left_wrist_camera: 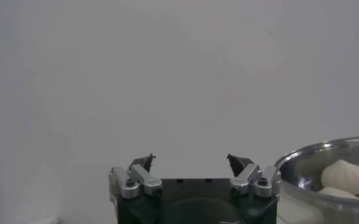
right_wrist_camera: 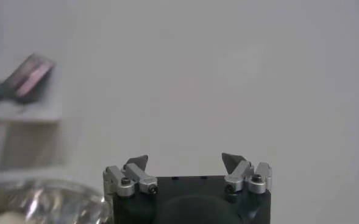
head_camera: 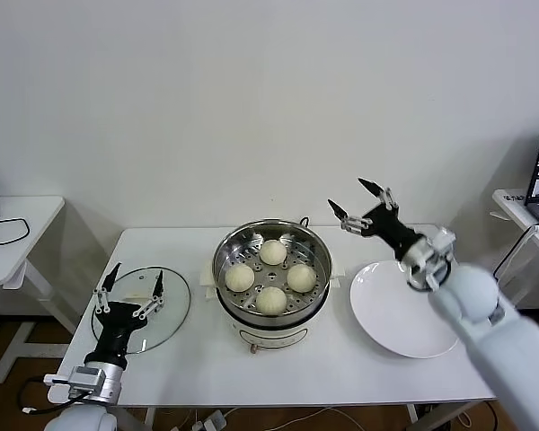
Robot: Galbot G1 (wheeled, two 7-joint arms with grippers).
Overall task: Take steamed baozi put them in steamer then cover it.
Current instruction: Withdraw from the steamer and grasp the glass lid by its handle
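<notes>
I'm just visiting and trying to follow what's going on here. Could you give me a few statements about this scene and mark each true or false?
1. All four baozi sit inside the steamer. True.
2. The glass lid covers the steamer. False: it lies on the table, left of it.
3. The right end effector holds a bun. False: it is open and empty.
4. The white plate has nothing on it. True.

Four steamed baozi (head_camera: 271, 277) sit in one steamer (head_camera: 271, 235) at the frame's centre, with one glass lid (head_camera: 175, 305) at lower left, one white plate (head_camera: 391, 310) at lower right, and two grippers, left gripper (head_camera: 133, 281) and right gripper (head_camera: 356, 199).
</notes>
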